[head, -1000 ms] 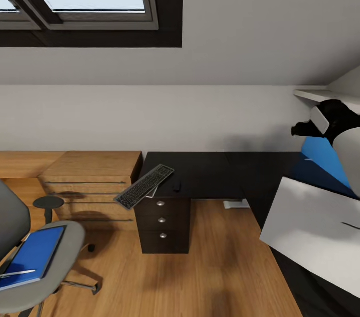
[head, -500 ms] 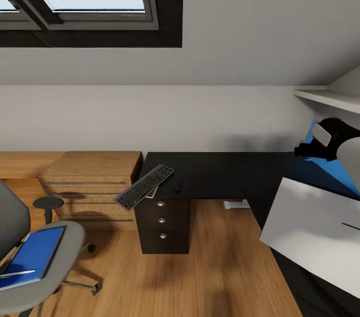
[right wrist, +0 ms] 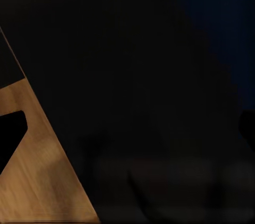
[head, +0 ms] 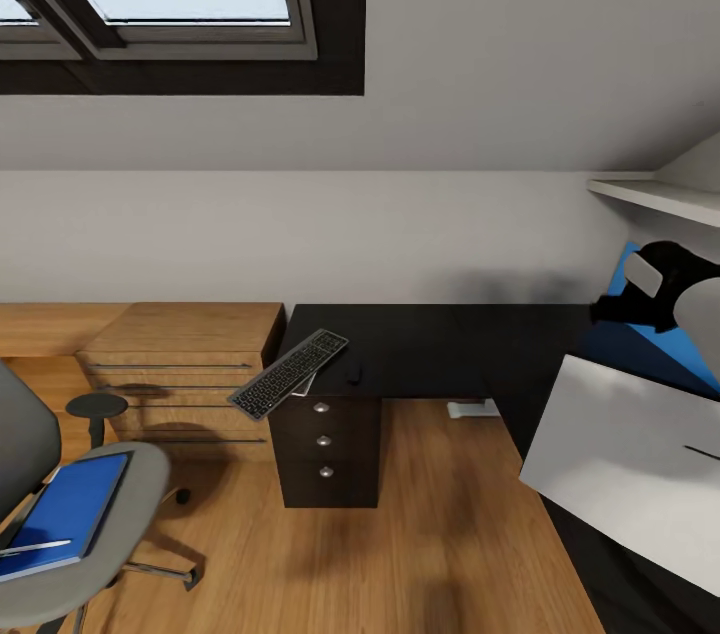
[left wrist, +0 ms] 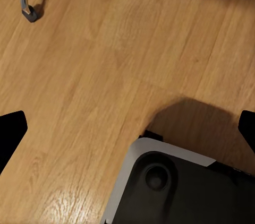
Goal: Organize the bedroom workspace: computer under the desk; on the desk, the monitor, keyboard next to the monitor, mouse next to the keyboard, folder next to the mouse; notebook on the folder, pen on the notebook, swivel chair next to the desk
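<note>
The black desk [head: 430, 344] carries the dark-grey keyboard [head: 288, 374], lying askew and overhanging its front left corner. A thin grey corner, seemingly the notebook [head: 306, 386], pokes out beneath it. Just to its right sits the small black mouse [head: 353, 375]. At the lower left, the grey swivel chair [head: 130, 504] holds the blue folder [head: 65, 509] with the white pen [head: 35, 547] on top. The monitor [head: 630, 474] shows its white back at the right. My right gripper [head: 603, 307] [right wrist: 127, 131] hovers open above the desk's right wing. My left gripper [left wrist: 127, 128] hangs open over the floor.
A light-wood chest of drawers [head: 180, 364] stands left of the desk's drawer unit [head: 325, 449]. A blue wall panel [head: 655, 329] and a white shelf [head: 655, 196] are at the right. My own base [left wrist: 170, 192] and a chair leg [left wrist: 27, 9] lie below the left gripper.
My right arm has dropped and drifted to the right, toward the monitor. Everything else has stayed still.
</note>
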